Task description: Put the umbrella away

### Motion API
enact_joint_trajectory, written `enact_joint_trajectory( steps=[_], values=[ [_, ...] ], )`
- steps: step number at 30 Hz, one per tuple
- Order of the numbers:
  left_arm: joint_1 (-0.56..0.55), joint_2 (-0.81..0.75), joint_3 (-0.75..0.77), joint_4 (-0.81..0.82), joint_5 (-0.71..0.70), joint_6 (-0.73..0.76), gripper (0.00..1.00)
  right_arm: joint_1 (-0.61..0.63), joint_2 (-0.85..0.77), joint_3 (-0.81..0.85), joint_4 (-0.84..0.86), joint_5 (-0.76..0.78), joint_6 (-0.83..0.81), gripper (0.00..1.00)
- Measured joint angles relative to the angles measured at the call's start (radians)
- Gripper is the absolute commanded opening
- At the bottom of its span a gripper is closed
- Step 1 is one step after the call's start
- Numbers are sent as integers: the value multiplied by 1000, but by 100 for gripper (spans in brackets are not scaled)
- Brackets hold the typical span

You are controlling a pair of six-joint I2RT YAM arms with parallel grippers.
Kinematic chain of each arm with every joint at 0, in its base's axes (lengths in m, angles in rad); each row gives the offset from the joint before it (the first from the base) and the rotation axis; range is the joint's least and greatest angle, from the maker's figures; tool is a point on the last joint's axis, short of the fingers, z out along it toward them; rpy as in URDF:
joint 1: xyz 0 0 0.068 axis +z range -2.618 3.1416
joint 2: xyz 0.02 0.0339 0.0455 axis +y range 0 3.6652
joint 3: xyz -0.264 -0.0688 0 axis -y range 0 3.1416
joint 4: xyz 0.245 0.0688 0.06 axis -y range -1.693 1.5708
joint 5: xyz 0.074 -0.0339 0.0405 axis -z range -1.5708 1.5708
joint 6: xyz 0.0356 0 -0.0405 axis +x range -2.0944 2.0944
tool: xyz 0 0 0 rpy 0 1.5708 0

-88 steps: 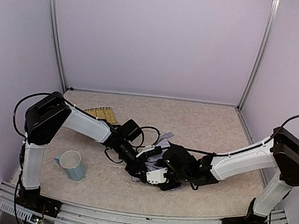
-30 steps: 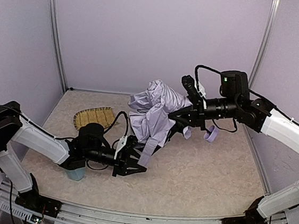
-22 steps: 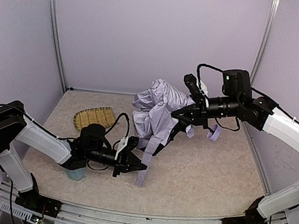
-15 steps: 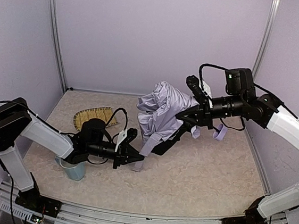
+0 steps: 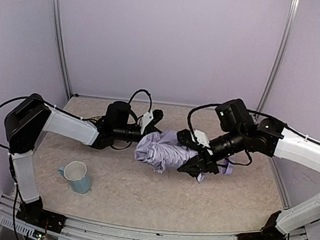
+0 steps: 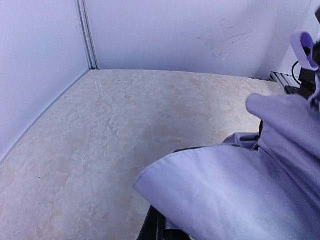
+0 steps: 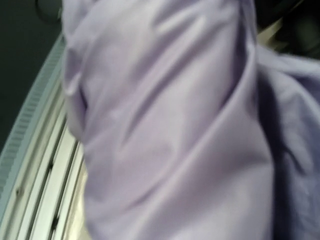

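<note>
The umbrella is folded down into a crumpled lavender bundle near the middle of the tabletop. In the top view its long axis runs roughly from 9 o'clock to 3 o'clock. The loose cloth end points toward 9 and the gathered end toward 3. A lavender strap hangs just past that gathered end. In both wrist views the cloth fills much of the picture, so the shaft and the handle knob cannot be made out.

There is one umbrella, one light blue mug, one woven tray and two arms. The mug stands upright at about 8 o'clock from the umbrella, well apart from it. Only a sliver of the tray shows behind the left forearm, at about 10 o'clock.

The left arm rises from its base, bends at the elbow and stretches low across the tabletop toward 3 o'clock. The left tool sits at the bundle's far upper edge with its fingers pressed together. Whether any cloth is caught between them cannot be told.

The right arm reaches in from the 3 o'clock side, elbow high and wrist angled down toward 8 o'clock. The right tool is at the gathered end and pinches the umbrella there. Its fingers are mostly in plain view, with only the tips in the folds.
</note>
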Motion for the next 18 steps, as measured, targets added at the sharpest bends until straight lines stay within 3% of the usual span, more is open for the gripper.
enact_joint_trajectory(
  steps=[9,18],
  values=[
    [-5,82,46,-171,-16,140,0,59,237,-169,129,85,18,0],
    [-61,100,7,-193,-228,254,0,37,463,-150,189,39,98,0]
  ],
)
